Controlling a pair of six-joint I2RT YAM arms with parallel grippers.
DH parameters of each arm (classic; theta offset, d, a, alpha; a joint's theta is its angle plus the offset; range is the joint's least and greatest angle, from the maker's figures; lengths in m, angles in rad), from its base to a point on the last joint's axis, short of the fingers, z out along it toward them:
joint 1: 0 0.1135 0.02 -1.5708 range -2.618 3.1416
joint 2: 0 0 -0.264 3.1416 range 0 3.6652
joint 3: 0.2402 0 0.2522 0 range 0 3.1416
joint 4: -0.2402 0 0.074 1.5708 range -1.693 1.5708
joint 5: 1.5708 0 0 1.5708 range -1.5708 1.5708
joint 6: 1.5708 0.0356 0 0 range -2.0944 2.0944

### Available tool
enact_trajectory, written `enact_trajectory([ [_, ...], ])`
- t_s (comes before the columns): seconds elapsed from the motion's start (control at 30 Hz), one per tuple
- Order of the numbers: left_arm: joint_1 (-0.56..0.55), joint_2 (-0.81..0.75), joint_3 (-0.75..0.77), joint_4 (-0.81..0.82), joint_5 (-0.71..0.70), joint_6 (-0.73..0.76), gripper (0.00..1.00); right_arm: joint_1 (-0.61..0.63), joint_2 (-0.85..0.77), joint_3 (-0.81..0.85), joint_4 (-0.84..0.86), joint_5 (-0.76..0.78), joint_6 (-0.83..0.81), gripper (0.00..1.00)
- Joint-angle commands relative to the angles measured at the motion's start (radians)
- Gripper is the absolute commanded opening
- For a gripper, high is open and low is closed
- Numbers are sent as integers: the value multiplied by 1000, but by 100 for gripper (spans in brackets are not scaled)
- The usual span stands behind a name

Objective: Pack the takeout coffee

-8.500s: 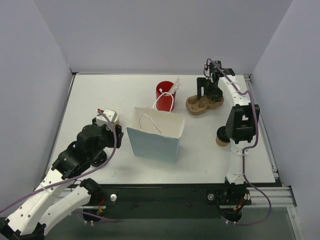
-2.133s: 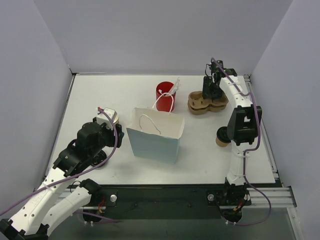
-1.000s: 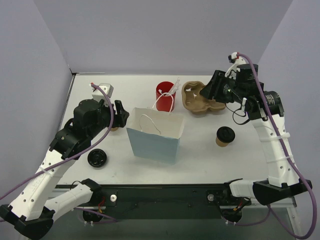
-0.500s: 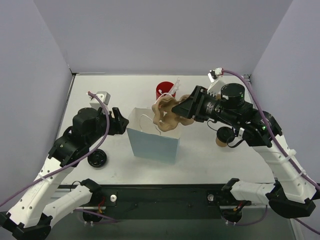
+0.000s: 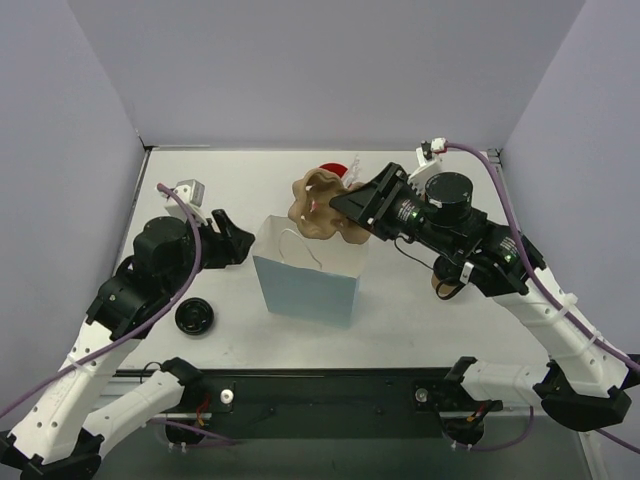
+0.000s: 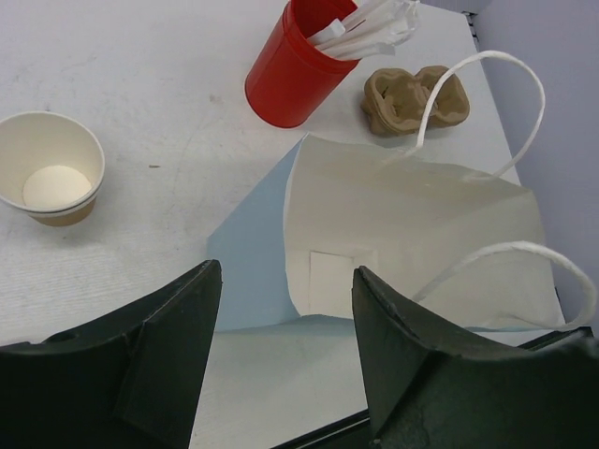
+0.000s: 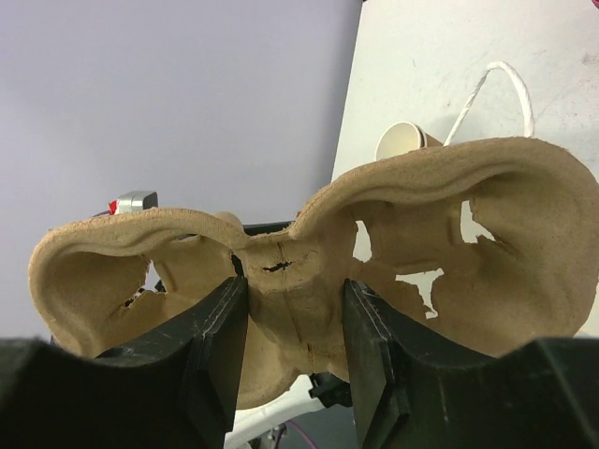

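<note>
The takeout coffee is partly hidden under my right arm in the top view and is out of both wrist views. My right gripper (image 5: 342, 205) (image 7: 293, 285) is shut on the middle web of a brown pulp cup carrier (image 5: 318, 203) (image 7: 281, 253). It holds the carrier tilted in the air over the back rim of the white paper bag (image 5: 310, 275). My left gripper (image 5: 232, 245) (image 6: 285, 273) is open and empty, just left of the bag's open mouth (image 6: 402, 234).
A red cup with white stirrers (image 6: 298, 64) stands behind the bag, mostly hidden by the carrier in the top view. A lidless paper cup (image 6: 51, 178) sits left of the bag. A loose black lid (image 5: 194, 316) lies at the front left.
My right gripper has lifted the carrier from the back right and swung it left to above the bag. My left arm has risen slightly, its gripper still open beside the bag.
</note>
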Motion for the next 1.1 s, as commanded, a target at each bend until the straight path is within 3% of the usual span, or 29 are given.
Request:
enact_trajectory([
  [0.0, 5, 64, 106, -27, 6, -78, 68, 6, 9, -19, 72, 46, 88, 40],
  [0.23, 18, 134, 143, -59, -3, -123, 66, 6, 40, -50, 106, 63, 175, 39],
  [0.57, 27, 58, 71, -94, 17, -177, 65, 29, 69, -56, 60, 97, 266, 38],
  [1.07, 25, 52, -21, 28, 75, -148, 64, 30, 104, -88, -37, 115, 317, 38],
])
